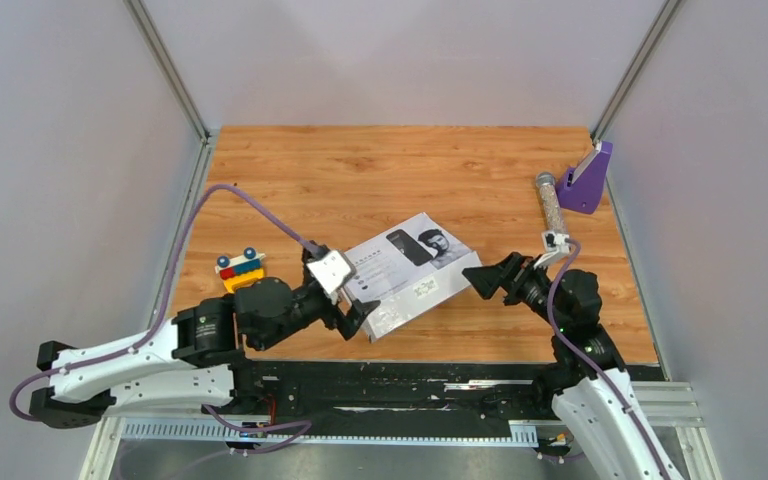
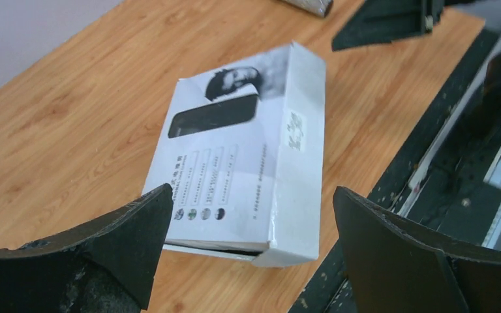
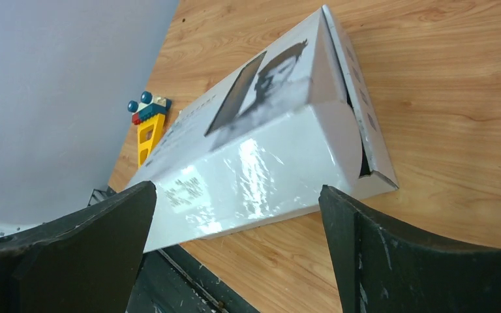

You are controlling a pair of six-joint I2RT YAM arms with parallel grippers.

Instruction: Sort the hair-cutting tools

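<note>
A white cardboard box [image 1: 412, 275] printed with a black clipper and a man's head lies flat near the table's front edge. It also shows in the left wrist view [image 2: 248, 163] and the right wrist view [image 3: 261, 156]. Its end flaps stand slightly ajar. The clipper, comb guard, cord and stick are not in view. My left gripper [image 1: 363, 318] is open and empty at the box's near-left corner, its jaws wide apart [image 2: 253, 192]. My right gripper [image 1: 480, 283] is open and empty just off the box's right end [image 3: 236, 189]. Neither touches the box.
A glittery silver cylinder [image 1: 548, 203] and a purple block [image 1: 587, 180] lie at the back right. A yellow triangular piece with red and blue bricks [image 1: 240, 268] sits left of the box, also in the right wrist view [image 3: 147, 127]. A black base rail [image 1: 440, 385] runs along the near edge.
</note>
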